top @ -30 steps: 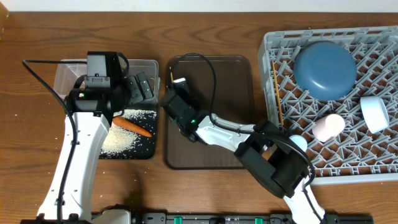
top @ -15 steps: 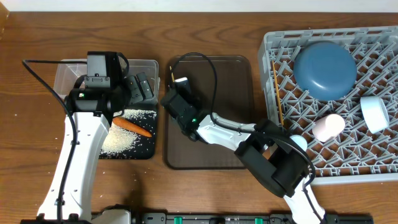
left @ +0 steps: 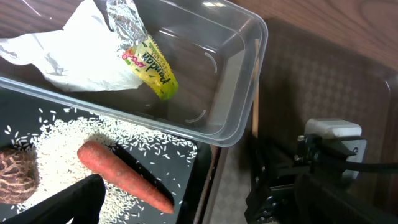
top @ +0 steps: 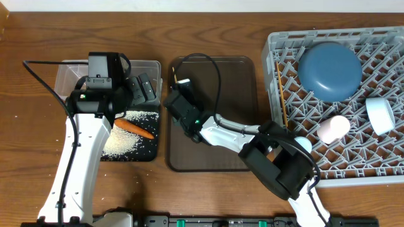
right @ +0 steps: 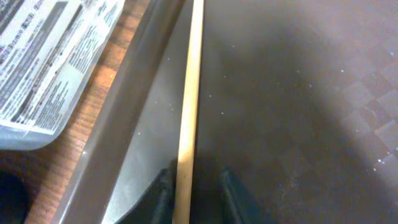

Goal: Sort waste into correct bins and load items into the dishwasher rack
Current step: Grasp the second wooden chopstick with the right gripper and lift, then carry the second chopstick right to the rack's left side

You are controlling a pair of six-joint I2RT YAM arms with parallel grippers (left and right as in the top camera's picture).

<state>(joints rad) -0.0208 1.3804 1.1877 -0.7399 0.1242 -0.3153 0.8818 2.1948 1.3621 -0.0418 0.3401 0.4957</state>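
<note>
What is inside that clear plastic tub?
A crumpled white napkin and a green-yellow snack wrapper lie in the clear tub. Overhead, the left arm covers most of it.

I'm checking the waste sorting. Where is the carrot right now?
In the overhead view the carrot lies at the left, on the rice in the black tray, just below the clear tub.
</note>
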